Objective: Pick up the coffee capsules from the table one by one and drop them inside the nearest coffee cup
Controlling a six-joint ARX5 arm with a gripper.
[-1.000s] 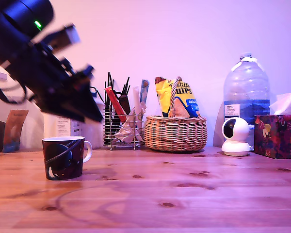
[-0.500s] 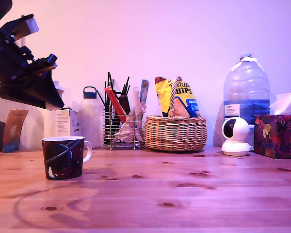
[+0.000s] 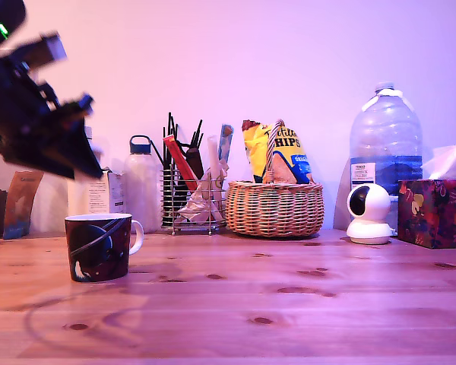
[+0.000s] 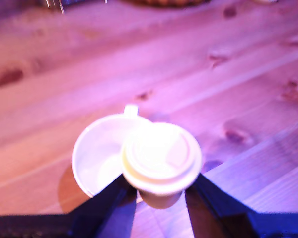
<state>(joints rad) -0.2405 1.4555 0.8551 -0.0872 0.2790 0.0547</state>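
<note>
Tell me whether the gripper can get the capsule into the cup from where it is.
Probably yes. The gripper holds the capsule above the cup, overlapping its open white mouth, with nothing between them.

Home kitchen: pine counter (image 3: pixel 289 304), wicker basket (image 3: pixel 275 209) of crisp packets, utensil caddy (image 3: pixel 191 199), water jug (image 3: pixel 386 148), tissue box (image 3: pixel 435 211).

Purple-pink cast, motion-blurred arm (image 3: pixel 38 114), soft wrist view (capsule (image 4: pixel 161 157) glaring)

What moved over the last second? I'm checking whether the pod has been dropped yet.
The gripper swung toward the exterior view's left, then eased back a little, above the mug. It is shut on the capsule. Mug, basket and table stayed put.
</note>
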